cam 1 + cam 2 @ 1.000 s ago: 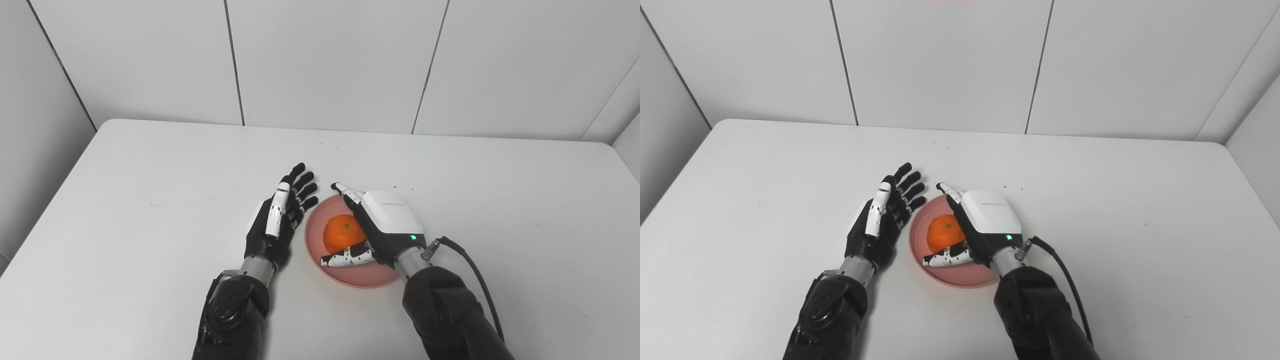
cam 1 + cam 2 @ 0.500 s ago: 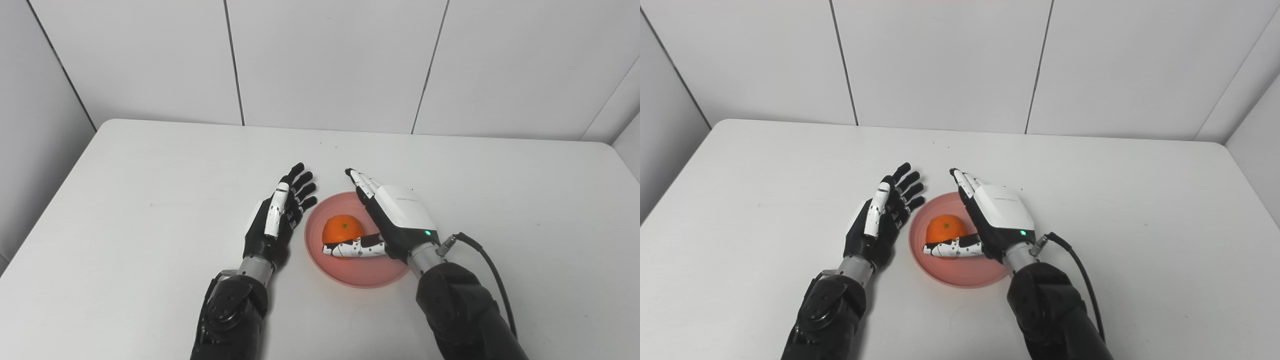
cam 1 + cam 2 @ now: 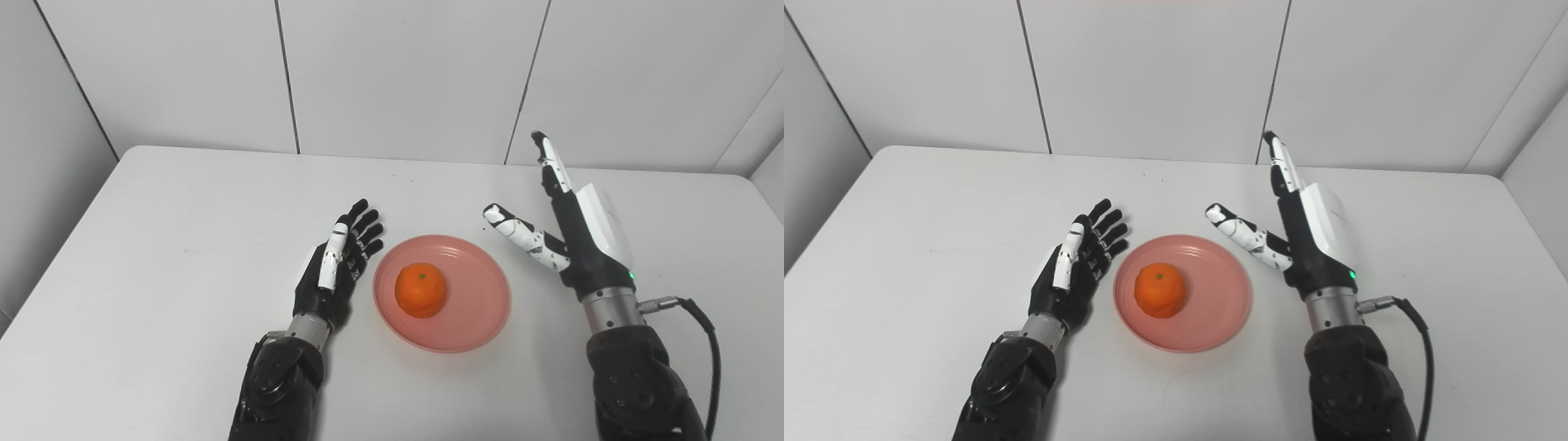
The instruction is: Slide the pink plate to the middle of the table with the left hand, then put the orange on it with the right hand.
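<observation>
Matt white table [image 3: 184, 202]; smooth glossy pink plate [image 3: 478, 306]; dimpled orange [image 3: 420, 290].

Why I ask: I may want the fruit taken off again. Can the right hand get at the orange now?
Probably yes: the orange sits uncovered on the pink plate, and the open right hand is beside it.

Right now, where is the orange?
In both views the orange sits on the pink plate, left of its centre, mid-table, between the open left hand and the raised right hand.
</observation>
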